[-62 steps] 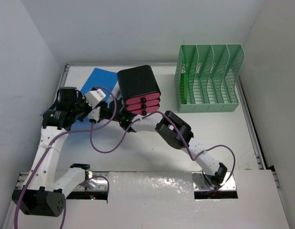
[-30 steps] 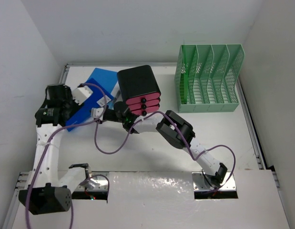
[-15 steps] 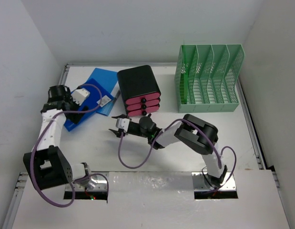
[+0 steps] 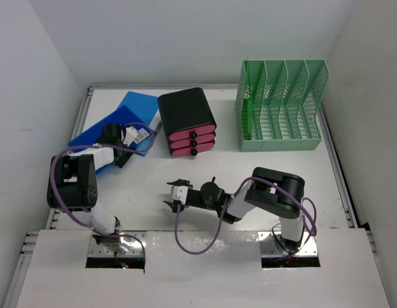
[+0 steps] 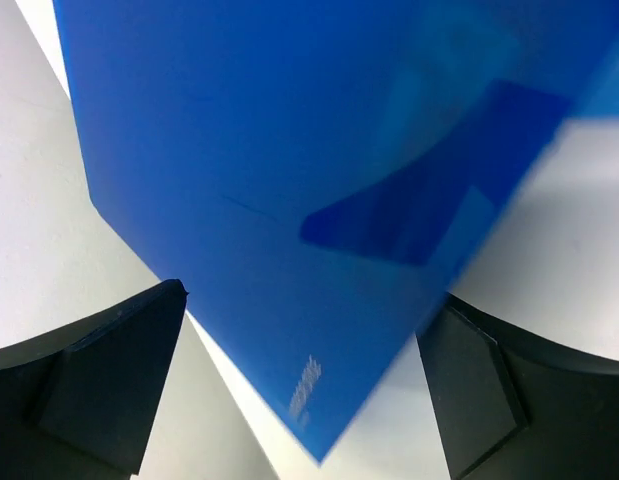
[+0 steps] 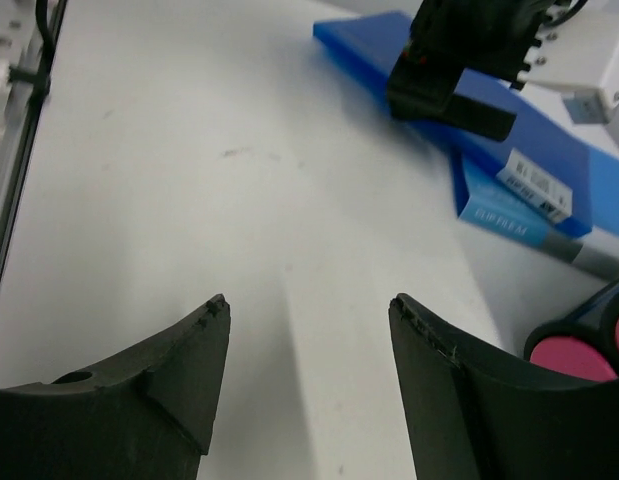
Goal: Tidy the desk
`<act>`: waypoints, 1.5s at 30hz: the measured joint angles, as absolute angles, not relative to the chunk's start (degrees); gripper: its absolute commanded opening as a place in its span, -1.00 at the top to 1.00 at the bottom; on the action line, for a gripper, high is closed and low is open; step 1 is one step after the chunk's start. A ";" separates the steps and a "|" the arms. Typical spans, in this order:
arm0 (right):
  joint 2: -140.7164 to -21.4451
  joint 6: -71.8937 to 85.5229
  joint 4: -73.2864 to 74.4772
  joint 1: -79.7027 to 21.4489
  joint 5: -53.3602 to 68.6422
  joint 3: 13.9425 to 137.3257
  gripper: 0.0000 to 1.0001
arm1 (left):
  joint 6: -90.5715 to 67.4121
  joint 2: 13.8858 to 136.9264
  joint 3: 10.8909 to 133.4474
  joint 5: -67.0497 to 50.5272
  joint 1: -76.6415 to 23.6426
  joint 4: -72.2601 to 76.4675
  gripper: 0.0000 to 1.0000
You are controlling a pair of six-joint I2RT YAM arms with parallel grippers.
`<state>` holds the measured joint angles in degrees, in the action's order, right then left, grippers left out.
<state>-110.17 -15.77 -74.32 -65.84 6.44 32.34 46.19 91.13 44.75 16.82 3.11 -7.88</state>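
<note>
Currently I'm tidying the desk (image 4: 249,170): left gripper (image 5: 311,295) gaping astride the folder (image 5: 289,150), right gripper (image 6: 309,300) gaping empty; probably grasping next.

Bare desk (image 4: 142,191) before the right claw (image 4: 170,193); blue folders (image 4: 131,106), drawer box (image 4: 185,111), green rack (image 4: 281,108) farther back.

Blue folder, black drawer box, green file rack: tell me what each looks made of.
Blue folder: thin plastic sheet, probably; smooth, glossy, slightly see-through, with a darker shape showing through it. Drawer box: likely hard plastic, black shell with a dull sheen, pink drawer fronts. File rack: mint-green mesh walls; plastic or coated metal, cannot tell.
</note>
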 measured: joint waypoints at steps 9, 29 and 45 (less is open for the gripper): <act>-107.70 -16.25 -74.39 -67.18 4.43 28.51 -0.26 | 46.54 94.52 39.72 21.28 3.09 10.04 -0.75; -107.04 -15.07 -74.35 -68.45 0.97 28.73 -0.16 | 52.84 91.61 27.53 22.28 3.33 26.65 1.00; -93.32 -4.93 -60.62 -69.65 -14.79 39.97 -0.13 | 40.95 61.76 46.19 -5.10 8.75 -14.48 1.00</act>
<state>-93.32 -4.93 -60.62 -69.65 -14.79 39.97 40.95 61.76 46.19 -5.10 8.75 -14.48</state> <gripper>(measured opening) 0.559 0.094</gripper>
